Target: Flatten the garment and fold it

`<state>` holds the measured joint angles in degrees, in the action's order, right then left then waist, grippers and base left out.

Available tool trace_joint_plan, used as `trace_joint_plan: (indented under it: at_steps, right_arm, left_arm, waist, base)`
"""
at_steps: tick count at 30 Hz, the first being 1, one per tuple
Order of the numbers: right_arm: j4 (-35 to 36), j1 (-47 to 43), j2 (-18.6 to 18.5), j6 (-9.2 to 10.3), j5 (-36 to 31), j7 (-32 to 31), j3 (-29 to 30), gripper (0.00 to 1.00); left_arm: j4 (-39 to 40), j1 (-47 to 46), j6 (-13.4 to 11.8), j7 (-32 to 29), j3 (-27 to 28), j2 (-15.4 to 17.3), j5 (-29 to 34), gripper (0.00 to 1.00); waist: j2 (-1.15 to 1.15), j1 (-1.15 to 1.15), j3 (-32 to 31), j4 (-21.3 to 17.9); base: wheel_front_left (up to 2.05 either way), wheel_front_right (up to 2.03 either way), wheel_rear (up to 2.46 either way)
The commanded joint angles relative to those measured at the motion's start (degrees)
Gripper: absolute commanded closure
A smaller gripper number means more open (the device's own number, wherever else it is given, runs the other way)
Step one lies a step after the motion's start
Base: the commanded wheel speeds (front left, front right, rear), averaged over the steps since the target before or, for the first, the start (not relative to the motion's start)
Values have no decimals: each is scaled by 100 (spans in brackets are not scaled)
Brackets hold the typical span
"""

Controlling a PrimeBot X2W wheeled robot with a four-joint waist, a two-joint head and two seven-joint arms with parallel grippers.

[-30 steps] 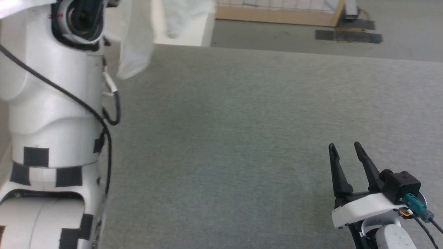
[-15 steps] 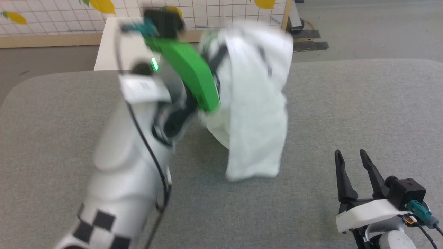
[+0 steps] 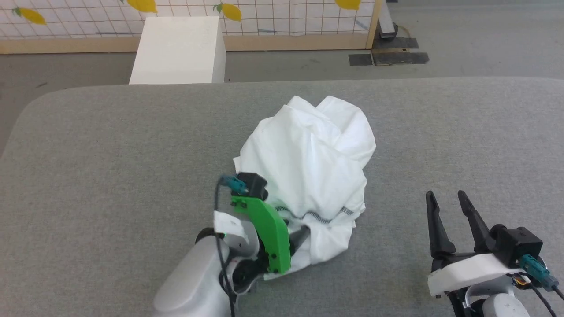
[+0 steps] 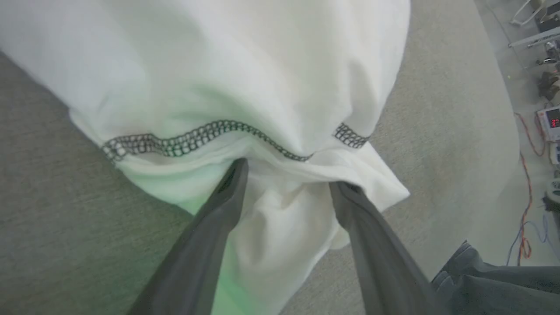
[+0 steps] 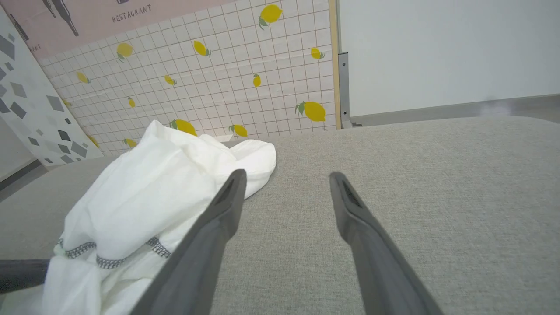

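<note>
My left claw (image 4: 286, 175) is spread, tips tucked under the stitched hem of the crumpled garment (image 3: 308, 163); my right claw (image 3: 446, 198) gapes wide, cloth to its left.

Counter (image 3: 88, 145): grey, fabric-covered, rounded corners.
White box (image 3: 178, 48): just beyond counter's far edge.
Wall panel (image 3: 286, 17): white tiles, yellow lemons.

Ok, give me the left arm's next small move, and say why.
Probably draw the left gripper back out of the garment. Its jaws stand open, tips tucked under the stitched hem, gripping nothing, and the cloth lies bunched in a heap on the grey surface. Backing clear would let it choose a fresh edge to spread.
</note>
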<state>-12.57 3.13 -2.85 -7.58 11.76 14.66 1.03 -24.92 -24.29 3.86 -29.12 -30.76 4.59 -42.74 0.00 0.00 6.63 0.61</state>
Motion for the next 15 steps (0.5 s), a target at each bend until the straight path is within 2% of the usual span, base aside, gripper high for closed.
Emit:
trace_joint_plan:
  at_steps: [1, 5, 8, 12, 15]
  right_arm:
    - [-3, -62, -3, 9, 45, 33, 2, 0]
    - [-20, -111, -3, 9, 42, 33, 36, 0]
    - [-24, -139, -3, 9, 45, 33, 66, 0]
    - [-32, -154, -3, 9, 66, 33, 86, 0]
    - [-32, -151, -3, 9, 81, 33, 87, 0]
  left_arm:
    - [182, 63, -54, 39, 160, -40, -228, 0]
    - [868, 150, -188, 155, 780, -60, -894, 0]
    - [1394, 224, -349, 287, 1179, 70, -1082, 0]
    - [1978, 392, -644, 648, 1723, 388, -1021, 0]
    - [2354, 568, -796, 1300, 2127, 683, -640, 0]
  waist:
    - [0, 0, -45, 57]
    - [0, 0, -145, 156]
    - [0, 0, -206, 239]
    - [0, 0, -274, 331]
    - [0, 0, -299, 384]
  base:
    - [0, 0, 0]
    - [0, 0, 0]
    - [0, 0, 0]
    - [0, 0, 0]
    - [0, 0, 0]
